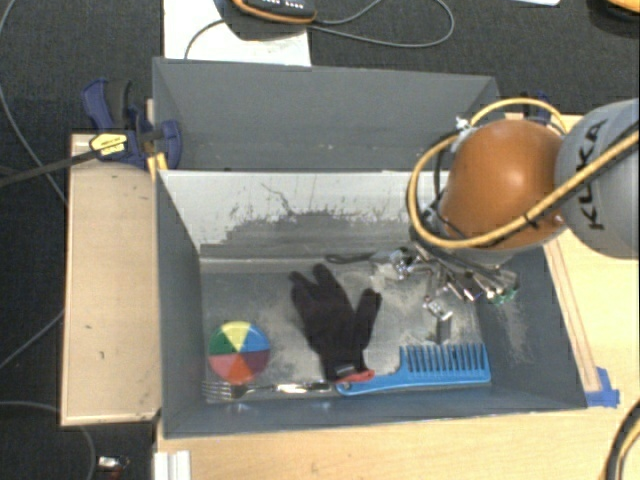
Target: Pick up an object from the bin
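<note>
The metal hand [440, 293] hangs low over the right part of the scuffed grey metal bin [180, 298], under the arm's smooth rounded orange cover [500, 183]; whether it is open or closed cannot be told. Nearest, just below it, lies one blue plastic toothed comb [440, 365] along the near wall. One limp black fabric glove [335, 323] lies just left. One round multi-coloured ball [239, 352] sits at the left, one thin silver metal fork [265, 390] beside it. Bare floor lies along the far wall.

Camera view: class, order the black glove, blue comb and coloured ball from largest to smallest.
1. Black glove.
2. Blue comb, longest but thin.
3. Coloured ball, close to the comb in area.
</note>
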You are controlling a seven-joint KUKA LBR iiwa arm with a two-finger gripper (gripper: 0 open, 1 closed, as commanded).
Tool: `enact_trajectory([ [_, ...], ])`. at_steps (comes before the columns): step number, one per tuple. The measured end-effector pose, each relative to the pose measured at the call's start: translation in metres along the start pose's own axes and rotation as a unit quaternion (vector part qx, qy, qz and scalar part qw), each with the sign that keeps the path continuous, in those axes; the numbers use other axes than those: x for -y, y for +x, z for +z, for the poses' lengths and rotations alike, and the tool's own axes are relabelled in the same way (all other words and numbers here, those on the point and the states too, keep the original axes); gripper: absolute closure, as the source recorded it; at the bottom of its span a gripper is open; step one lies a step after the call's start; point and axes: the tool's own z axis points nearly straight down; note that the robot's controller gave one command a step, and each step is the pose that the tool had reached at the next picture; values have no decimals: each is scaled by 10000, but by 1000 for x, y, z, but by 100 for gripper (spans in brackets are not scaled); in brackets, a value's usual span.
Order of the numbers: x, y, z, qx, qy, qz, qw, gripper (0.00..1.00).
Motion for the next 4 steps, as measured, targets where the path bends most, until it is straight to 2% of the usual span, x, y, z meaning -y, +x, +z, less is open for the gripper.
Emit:
enact_trajectory([
  [1, -41, -6, 47, -28, -33, -704, 9975, 0],
  [2, -55, -2, 84, 20, 22, -2219, 9751, 0],
  [3, -50, -24, 95, 12, -13, -3005, 9538, 100],
  [4, -50, -24, 95, 12, -13, -3000, 9539, 100],
])
